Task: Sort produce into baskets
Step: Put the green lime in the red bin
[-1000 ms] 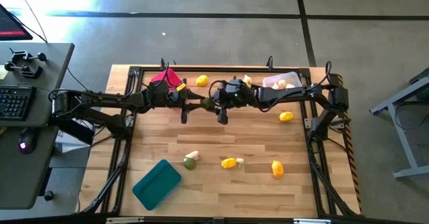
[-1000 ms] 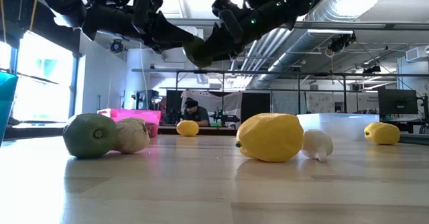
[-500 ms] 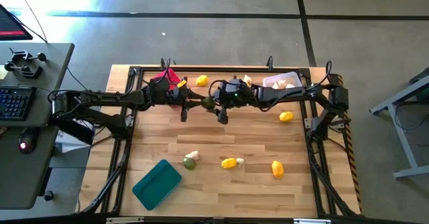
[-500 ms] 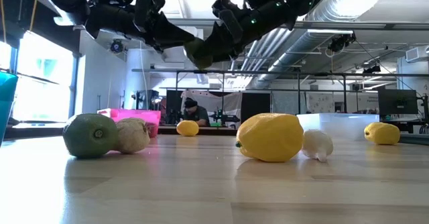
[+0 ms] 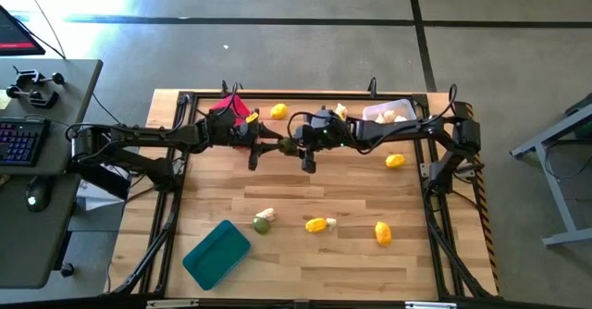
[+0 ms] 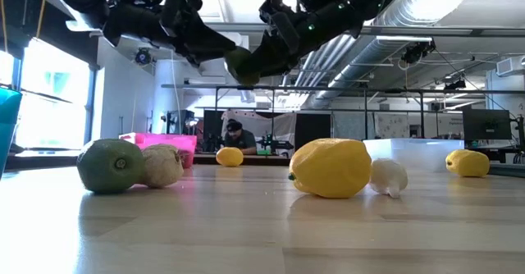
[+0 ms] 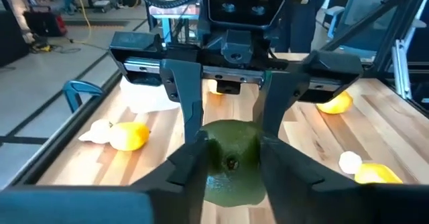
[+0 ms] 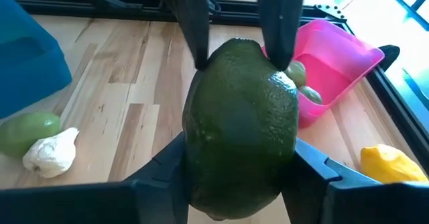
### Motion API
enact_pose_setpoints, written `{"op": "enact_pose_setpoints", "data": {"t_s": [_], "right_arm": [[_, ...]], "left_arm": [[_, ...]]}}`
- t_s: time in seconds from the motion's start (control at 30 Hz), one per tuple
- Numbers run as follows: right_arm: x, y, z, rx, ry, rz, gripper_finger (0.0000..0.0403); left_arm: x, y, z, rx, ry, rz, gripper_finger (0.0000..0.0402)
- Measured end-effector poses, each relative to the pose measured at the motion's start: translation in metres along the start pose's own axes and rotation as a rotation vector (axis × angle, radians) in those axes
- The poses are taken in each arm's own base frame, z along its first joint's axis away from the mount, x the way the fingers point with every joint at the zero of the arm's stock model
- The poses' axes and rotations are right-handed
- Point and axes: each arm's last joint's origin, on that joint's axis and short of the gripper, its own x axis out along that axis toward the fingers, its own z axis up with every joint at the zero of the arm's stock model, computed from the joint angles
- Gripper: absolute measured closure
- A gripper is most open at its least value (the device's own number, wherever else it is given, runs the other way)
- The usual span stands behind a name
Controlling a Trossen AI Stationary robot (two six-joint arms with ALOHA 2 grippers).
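the left gripper (image 5: 276, 145) and the right gripper (image 5: 298, 145) meet above the table's far middle, both closed on one dull green rounded fruit (image 8: 241, 127). the bright pink plastic tray (image 8: 335, 60) holds some green ones; the whitish translucent tray (image 5: 389, 113) has bulbs; lemons (image 5: 382, 232) wait loose; the teal tray (image 5: 216, 253) looks empty.

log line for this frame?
phase: handover mid-air | left gripper: gripping green fruit | right gripper: gripping same fruit | pink basket: nearby

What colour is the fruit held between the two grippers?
Dark green fruit, clearest in the right wrist view.
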Motion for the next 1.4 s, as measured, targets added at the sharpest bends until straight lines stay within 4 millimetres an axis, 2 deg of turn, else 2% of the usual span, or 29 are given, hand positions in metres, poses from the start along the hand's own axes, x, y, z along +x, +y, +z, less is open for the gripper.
{"op": "enact_pose_setpoints", "data": {"t_s": [0.23, 0.43, 0.73, 0.93, 1.1, 1.2, 1.4], "right_arm": [[0.000, 0.000, 0.000, -0.018, -0.001, 0.002, 0.0250], [0.000, 0.001, 0.001, -0.021, -0.013, 0.009, 0.0250], [-0.001, 0.001, 0.001, -0.019, -0.008, 0.023, 0.0250], [0.000, 0.001, -0.001, -0.022, 0.001, 0.025, 0.0247], [0.000, 0.000, 0.001, -0.015, -0.007, -0.001, 0.0182], [-0.001, -0.001, 0.001, 0.011, 0.003, -0.044, 0.0150], [-0.002, -0.008, -0.007, 0.035, 0.081, -0.076, 0.0129]], "left_arm": [[0.001, -0.002, -0.001, -0.033, 0.013, 0.008, 0.0202], [0.003, -0.004, -0.005, -0.042, 0.036, 0.003, 0.0190], [0.009, -0.002, 0.002, -0.032, 0.052, 0.000, 0.0202], [0.012, -0.004, 0.002, -0.014, 0.071, -0.010, 0.0241], [0.011, -0.002, 0.007, 0.027, 0.034, 0.000, 0.0286], [0.004, 0.001, 0.017, 0.048, -0.017, 0.009, 0.0289], [-0.024, 0.011, 0.028, 0.049, -0.014, 0.110, 0.0290]]}}
